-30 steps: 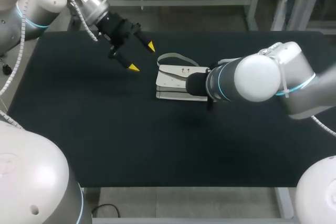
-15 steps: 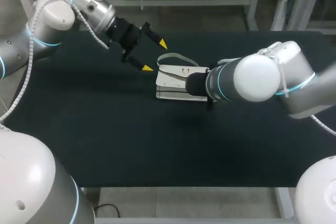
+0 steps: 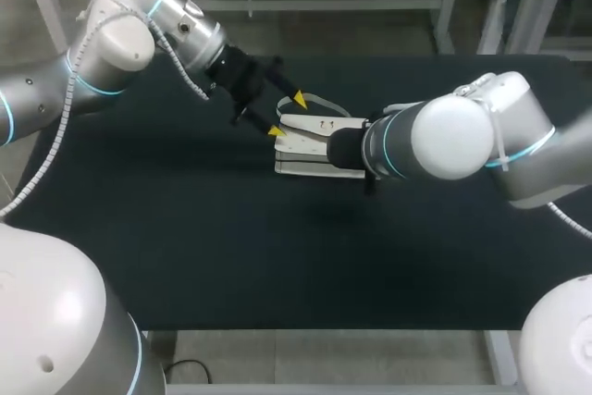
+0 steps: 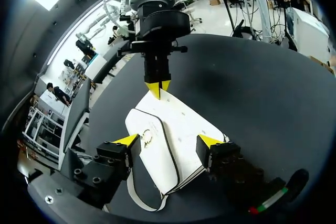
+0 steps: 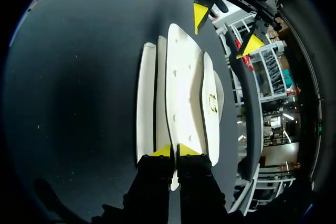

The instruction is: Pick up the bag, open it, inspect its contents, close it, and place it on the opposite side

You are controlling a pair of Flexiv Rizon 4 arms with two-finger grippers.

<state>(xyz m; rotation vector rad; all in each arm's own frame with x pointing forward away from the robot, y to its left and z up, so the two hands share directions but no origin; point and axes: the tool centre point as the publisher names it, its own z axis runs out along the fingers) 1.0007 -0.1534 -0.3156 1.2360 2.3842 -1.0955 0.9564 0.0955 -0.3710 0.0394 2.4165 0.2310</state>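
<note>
The white bag lies flat in the middle of the black table, its grey strap looped behind it. My right gripper is shut on the bag's right end; in the head view my own arm hides it. The left gripper stands open at the bag's other end, one yellow tip on each side of it. In the left wrist view the bag lies between that gripper's spread fingers, and the right gripper pinches its far edge.
Dark table surface surrounds the bag on all sides. The right arm stretches low across the table from the right and covers the bag's right end.
My left arm has swung right and down from the table's back left until its tips straddle the bag, and its fingers have drawn somewhat closer together. The right arm and the bag have stayed put.
</note>
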